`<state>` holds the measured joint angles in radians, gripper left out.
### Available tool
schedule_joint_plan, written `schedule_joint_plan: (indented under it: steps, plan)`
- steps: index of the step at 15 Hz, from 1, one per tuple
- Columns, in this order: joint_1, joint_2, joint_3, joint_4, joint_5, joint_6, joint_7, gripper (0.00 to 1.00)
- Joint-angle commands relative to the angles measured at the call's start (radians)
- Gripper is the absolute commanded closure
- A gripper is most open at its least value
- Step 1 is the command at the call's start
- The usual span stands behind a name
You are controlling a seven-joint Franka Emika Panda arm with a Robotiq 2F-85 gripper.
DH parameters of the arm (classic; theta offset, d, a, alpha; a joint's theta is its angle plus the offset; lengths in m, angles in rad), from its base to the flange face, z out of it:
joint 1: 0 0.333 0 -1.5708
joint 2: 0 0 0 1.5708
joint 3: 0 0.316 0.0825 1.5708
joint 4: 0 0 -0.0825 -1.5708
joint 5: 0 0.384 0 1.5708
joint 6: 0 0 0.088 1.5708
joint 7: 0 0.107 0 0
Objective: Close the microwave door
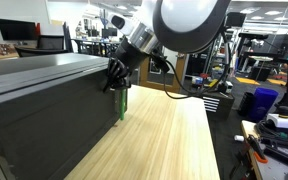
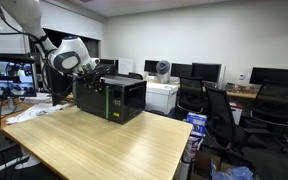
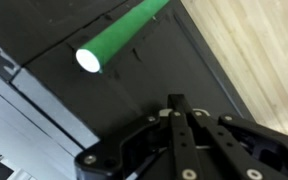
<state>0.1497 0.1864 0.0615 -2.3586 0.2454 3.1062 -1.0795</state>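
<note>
The microwave (image 1: 34, 75) is a big dark grey box on the light wooden table and also shows in an exterior view (image 2: 124, 85). Its door (image 1: 64, 125) is a flat dark panel with a green bar handle (image 1: 122, 103) along one edge, and it looks flush with the box. The door (image 2: 96, 98) and the green handle (image 2: 108, 101) also show there. In the wrist view the handle (image 3: 119, 35) crosses the dark door (image 3: 54, 110). My gripper (image 1: 113, 76) is at the door's top edge by the handle. Its fingers (image 3: 174, 103) are shut, empty, tips against the door.
The wooden table (image 1: 164, 135) stretches out in front of the door, and its edge runs along the right (image 1: 212, 140). Beyond it are office chairs (image 2: 219, 110), a white box (image 2: 162, 97), monitors (image 2: 204, 72) and a blue bin (image 1: 261, 103).
</note>
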Motion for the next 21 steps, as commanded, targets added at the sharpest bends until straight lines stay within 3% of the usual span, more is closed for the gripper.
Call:
schedule_joint_plan:
  steps: [1, 2, 3, 4, 5, 10, 11, 12, 15, 21]
  plan:
    - [0.026, 0.107, -0.026, 0.113, -0.004, 0.089, 0.051, 1.00]
    - [0.026, 0.096, -0.019, 0.120, 0.005, 0.085, 0.060, 1.00]
    - [-0.006, 0.041, -0.016, 0.095, -0.137, -0.039, 0.193, 1.00]
    - [0.105, 0.006, -0.133, 0.088, -0.108, -0.153, 0.198, 1.00]
    - [0.008, -0.031, -0.039, 0.056, -0.206, -0.246, 0.298, 1.00]
    - [-0.027, -0.157, 0.013, 0.108, -0.188, -0.686, 0.450, 1.00]
    - [-0.030, -0.180, 0.014, 0.122, -0.171, -0.762, 0.482, 0.96]
    - [-0.031, -0.202, 0.014, 0.131, -0.157, -0.822, 0.509, 0.72]
    - [-0.034, -0.254, 0.004, 0.141, -0.128, -0.915, 0.609, 0.64]
    - [-0.033, -0.311, -0.001, 0.143, -0.093, -1.010, 0.755, 0.24]
